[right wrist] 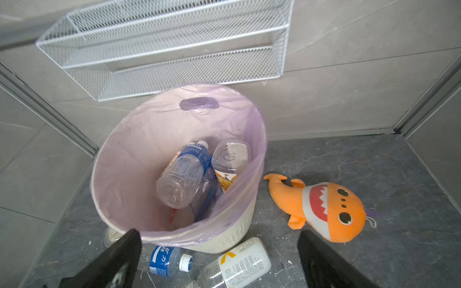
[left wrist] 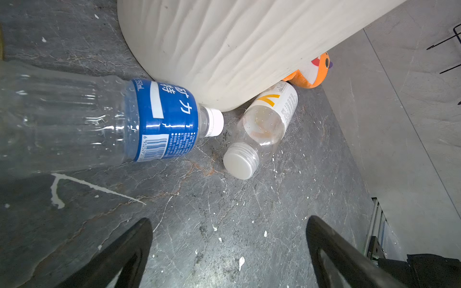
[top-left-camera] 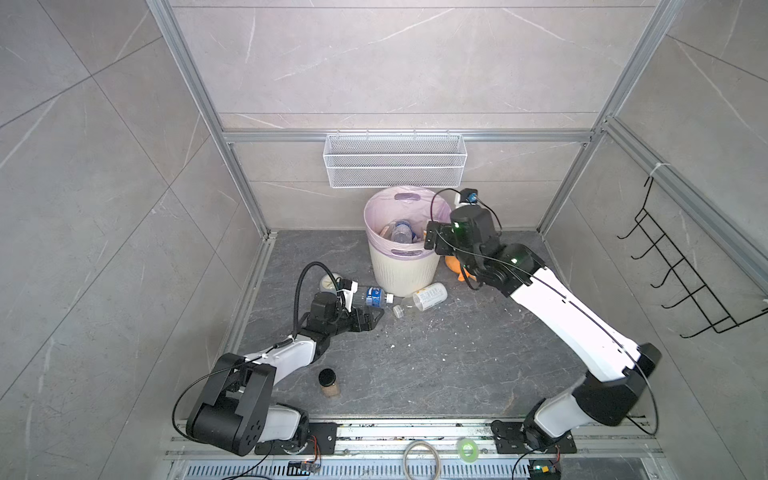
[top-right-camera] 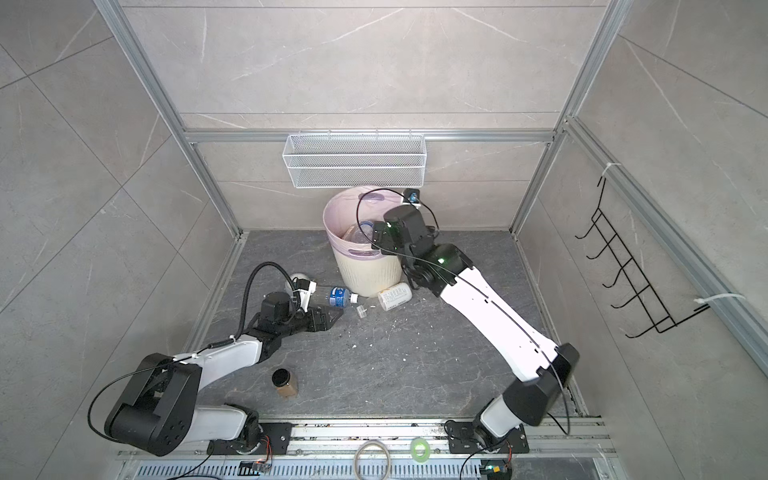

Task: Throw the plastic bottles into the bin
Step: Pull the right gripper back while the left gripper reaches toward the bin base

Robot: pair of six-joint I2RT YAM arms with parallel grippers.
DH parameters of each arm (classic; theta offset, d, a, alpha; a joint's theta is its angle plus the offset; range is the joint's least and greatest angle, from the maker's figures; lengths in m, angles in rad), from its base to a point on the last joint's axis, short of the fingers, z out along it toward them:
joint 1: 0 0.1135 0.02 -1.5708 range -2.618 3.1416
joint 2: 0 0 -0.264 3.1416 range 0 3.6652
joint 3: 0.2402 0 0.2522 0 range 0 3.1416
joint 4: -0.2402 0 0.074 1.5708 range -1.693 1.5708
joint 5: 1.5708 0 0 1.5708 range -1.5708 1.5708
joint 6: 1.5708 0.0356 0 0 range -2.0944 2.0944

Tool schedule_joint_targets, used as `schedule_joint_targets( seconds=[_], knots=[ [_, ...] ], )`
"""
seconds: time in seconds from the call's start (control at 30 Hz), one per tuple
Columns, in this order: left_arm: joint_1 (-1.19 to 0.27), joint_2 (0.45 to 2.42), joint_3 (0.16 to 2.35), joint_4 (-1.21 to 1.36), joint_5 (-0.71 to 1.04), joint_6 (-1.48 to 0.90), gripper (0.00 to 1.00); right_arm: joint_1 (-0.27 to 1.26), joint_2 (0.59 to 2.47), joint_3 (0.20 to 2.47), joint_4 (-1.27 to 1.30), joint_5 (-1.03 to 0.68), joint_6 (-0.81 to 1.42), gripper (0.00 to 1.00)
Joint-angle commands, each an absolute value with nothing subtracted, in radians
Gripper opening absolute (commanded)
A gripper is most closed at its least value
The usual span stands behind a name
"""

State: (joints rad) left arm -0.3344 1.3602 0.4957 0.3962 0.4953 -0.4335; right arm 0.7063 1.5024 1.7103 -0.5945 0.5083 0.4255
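The right gripper hangs at the right edge of the bin's mouth, just above the middle of both top views. Its black fingers stand wide apart with nothing between them. The bin stands upright on the floor at the back wall, lined with a pale lilac bag. Inside it lie several bottles, with a blue-banded bottle on top and a clear bottle touching its side.

The left gripper sits left of centre in both top views, low over the dark floor. Its jaws are also spread and empty. Just beyond it a blue-labelled bottle lies on its side, its white cap pointing at the foot of the bin. Whether the cap touches the bin cannot be told. To the right of that cap a white-labelled bottle lies just beside the bin's base, its cap turned toward the lower part of the frame.

An orange plush toy lies on the floor right of the bin. A black-lidded jar stands in the lower left of centre. A white wire basket hangs on the back wall above the bin.
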Motion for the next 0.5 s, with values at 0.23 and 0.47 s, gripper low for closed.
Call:
schedule_joint_targets(
  seconds=[0.23,0.47],
  knots=[
    [-0.423,1.316,0.547,0.354,0.395,-0.329,0.98,0.689,1.153,1.217,-0.505,0.528,0.466,0.99],
    [-0.523,1.309,0.571,0.3,0.296,-0.258,0.98,0.69,0.967,0.913,-0.468,0.518,0.502,0.99]
  ],
)
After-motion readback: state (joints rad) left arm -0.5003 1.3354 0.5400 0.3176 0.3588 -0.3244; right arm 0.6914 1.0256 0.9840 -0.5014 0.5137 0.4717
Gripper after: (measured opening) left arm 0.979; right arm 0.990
